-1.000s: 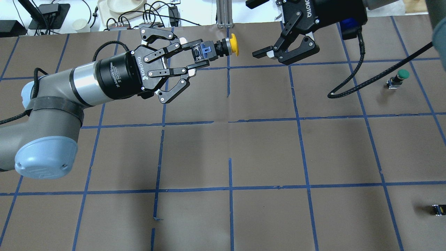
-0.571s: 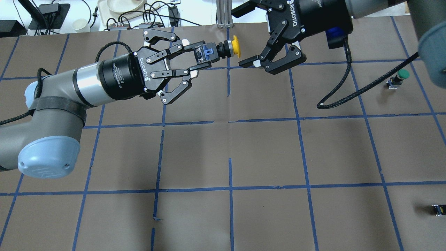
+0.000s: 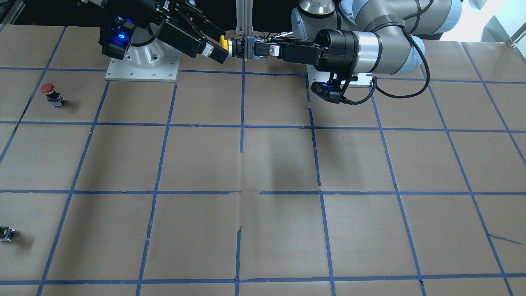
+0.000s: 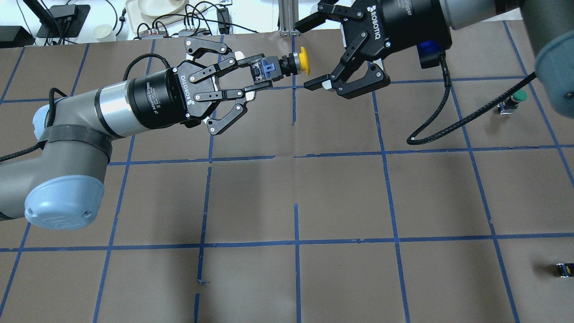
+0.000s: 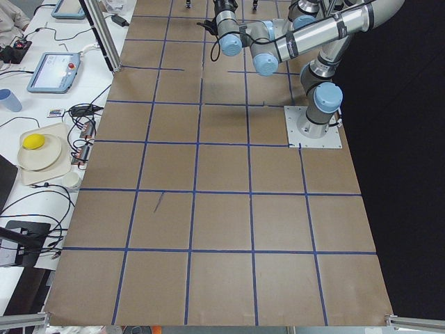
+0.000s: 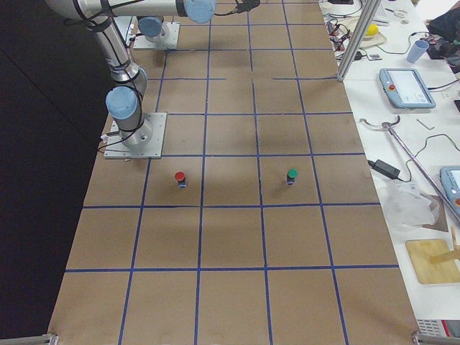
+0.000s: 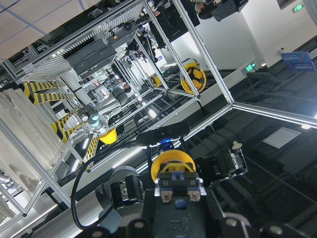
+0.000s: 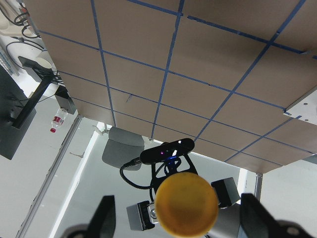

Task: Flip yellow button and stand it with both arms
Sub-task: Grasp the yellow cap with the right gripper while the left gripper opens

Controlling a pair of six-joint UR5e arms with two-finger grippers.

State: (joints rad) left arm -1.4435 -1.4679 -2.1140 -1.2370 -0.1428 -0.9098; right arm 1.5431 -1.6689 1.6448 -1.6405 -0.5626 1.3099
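Note:
The yellow button is held level in the air over the table's far middle, its cap pointing to the view's right. My left gripper is shut on its black and blue body. My right gripper is open, with its jaws on either side of the cap and not touching it. In the front view the cap sits between the left gripper and the right gripper. The right wrist view faces the cap head-on between its fingers. The left wrist view shows the cap from behind.
A green-capped button stands at the right. A red-capped button stands near the right arm's base. The red-capped button's body shows at the near right edge of the top view. Brown paper with blue tape lines covers the table.
My right gripper has moved left and a little down, from off to the right of the cap to straddling it, still open. The left gripper with the button has shifted slightly.

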